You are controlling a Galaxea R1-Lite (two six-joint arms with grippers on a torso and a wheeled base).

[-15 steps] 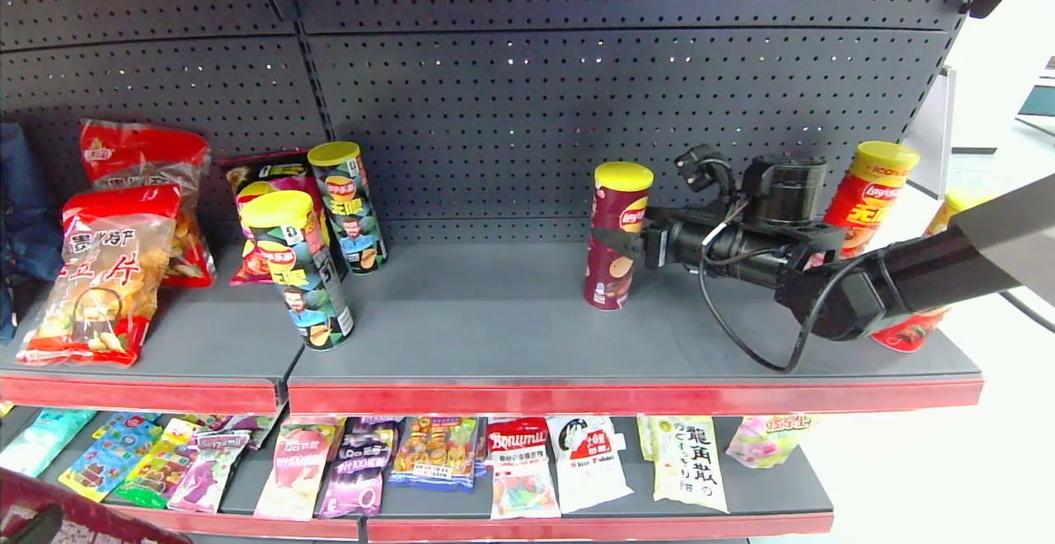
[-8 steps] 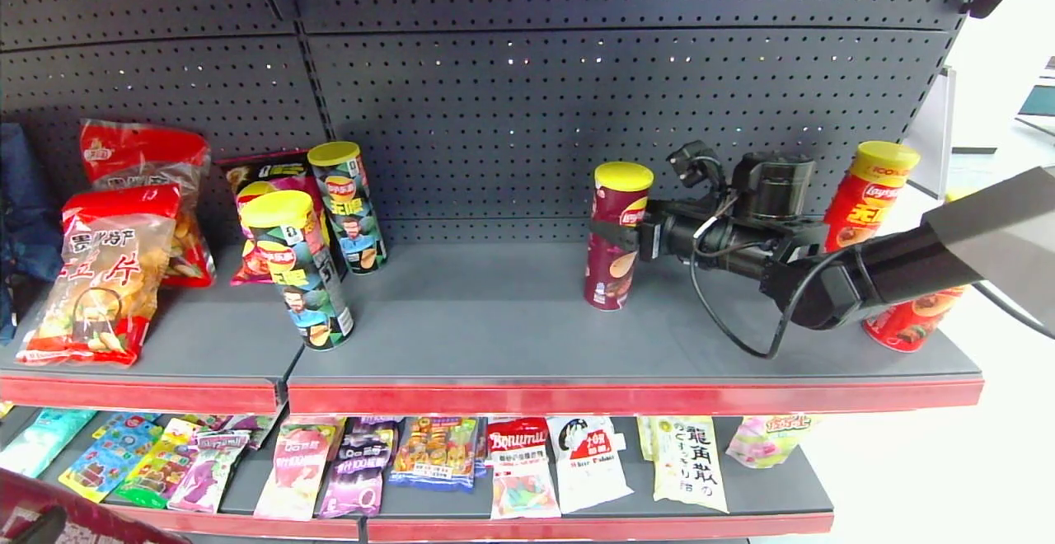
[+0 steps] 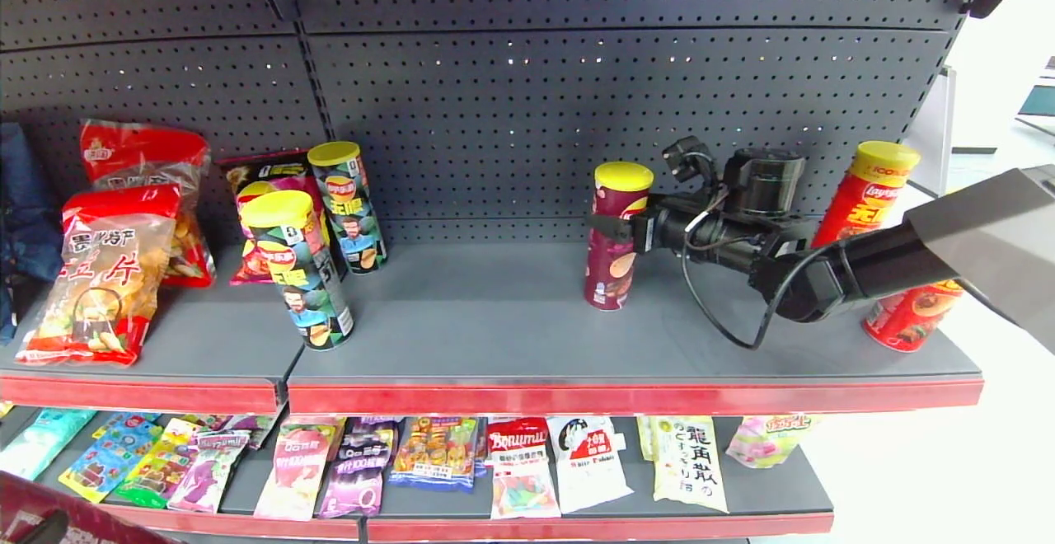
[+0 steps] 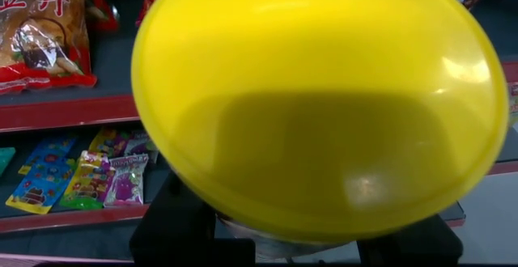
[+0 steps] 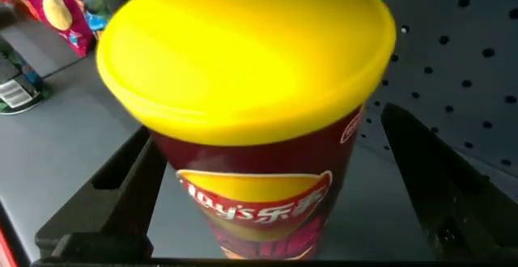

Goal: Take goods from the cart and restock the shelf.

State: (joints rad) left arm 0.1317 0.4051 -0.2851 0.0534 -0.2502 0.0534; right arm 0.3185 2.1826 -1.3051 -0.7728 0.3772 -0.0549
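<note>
The left gripper point(image 4: 283, 239) clasps a second can point(image 4: 324, 97), short of the shelf point(image 3: 494, 321). Over the shelf board, the right gripper point(image 3: 614, 229) straddles the maroon can point(image 3: 610, 272) just under its lid, jaws open, with a gap showing on one side. The can stands upright between them. The step looks like taking hold: bring the gripper straight in and level, so neither finger tips the can. Beyond the fingertips is the pegboard point(image 3: 511, 115). A red can point(image 3: 865, 198) stands beside the wrist, so close in without swinging.
</note>
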